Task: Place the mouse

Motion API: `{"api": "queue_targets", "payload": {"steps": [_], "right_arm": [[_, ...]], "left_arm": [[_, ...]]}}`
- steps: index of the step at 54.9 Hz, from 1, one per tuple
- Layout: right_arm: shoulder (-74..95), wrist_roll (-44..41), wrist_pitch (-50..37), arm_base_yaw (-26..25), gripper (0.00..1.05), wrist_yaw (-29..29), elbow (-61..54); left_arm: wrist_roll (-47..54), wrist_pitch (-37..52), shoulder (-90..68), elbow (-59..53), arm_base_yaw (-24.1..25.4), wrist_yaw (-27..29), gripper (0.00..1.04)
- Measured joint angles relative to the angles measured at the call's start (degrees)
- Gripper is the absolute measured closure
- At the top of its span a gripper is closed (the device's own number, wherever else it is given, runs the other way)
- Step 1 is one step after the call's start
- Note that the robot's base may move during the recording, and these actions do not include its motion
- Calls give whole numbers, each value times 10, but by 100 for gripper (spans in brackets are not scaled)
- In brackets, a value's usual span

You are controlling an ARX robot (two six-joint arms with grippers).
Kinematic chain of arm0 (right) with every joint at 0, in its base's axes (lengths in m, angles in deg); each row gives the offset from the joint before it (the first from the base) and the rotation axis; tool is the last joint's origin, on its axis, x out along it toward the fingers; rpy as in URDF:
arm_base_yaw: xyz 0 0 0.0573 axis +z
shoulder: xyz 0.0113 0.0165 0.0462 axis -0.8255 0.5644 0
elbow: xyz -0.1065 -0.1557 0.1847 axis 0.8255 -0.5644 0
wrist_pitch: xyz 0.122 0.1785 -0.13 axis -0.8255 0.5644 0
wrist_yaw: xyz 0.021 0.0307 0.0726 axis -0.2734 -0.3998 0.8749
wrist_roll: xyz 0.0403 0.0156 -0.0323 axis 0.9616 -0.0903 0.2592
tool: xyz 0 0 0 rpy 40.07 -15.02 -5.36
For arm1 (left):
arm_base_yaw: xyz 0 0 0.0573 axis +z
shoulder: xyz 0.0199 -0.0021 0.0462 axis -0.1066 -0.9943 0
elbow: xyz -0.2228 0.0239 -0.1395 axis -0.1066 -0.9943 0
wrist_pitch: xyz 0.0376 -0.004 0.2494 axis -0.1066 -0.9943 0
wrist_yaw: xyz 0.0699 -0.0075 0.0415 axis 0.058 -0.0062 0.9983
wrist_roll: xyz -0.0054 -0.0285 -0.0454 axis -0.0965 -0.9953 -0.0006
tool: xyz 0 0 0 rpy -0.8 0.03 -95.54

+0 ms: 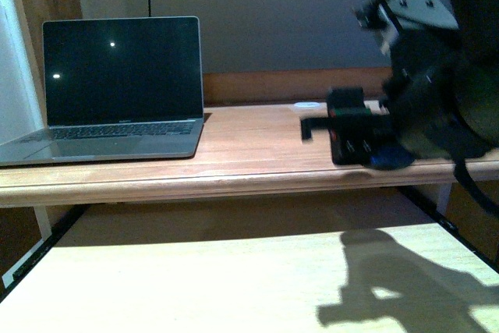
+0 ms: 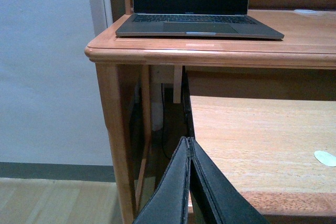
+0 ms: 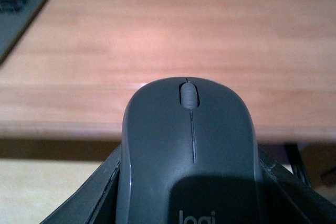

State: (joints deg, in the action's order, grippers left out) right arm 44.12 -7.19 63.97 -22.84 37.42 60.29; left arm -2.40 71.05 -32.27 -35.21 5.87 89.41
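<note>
The mouse [image 3: 190, 145] is dark grey with a scroll wheel and a logo. It fills the lower part of the right wrist view, held between the black fingers [image 3: 97, 195]. My right gripper [image 3: 189, 192] is shut on it, over the front edge of the wooden desk top [image 3: 173, 40]. In the front view the right gripper [image 1: 343, 129] is blurred, at the right above the desk top [image 1: 249, 150]; the mouse cannot be made out there. My left gripper [image 2: 189, 144] is shut and empty, low beside the desk's left leg [image 2: 113, 145].
An open laptop [image 1: 117, 91] with a dark screen stands on the desk's left side and also shows in the left wrist view [image 2: 194, 22]. A flat whitish disc [image 1: 308, 105] lies at the back. A pale lower shelf [image 1: 234, 286] extends in front, below the desk top.
</note>
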Motion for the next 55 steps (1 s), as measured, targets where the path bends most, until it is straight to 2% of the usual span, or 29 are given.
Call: {"api": "queue_targets", "payload": {"steps": [20,38,46,55], "right_arm": [[222,32,103,23,49,-41,274],[335,67,141,43,49,-67,407],[341,74,118,47,29,-71,409],[314,84,54,40,7,-53,368]], "left_arm": [[0,0,0,0,0,0,102],[0,0,0,0,0,0,102],[-1,0,0,0,0,0,101],[0,0,0,0,0,0,77]]}}
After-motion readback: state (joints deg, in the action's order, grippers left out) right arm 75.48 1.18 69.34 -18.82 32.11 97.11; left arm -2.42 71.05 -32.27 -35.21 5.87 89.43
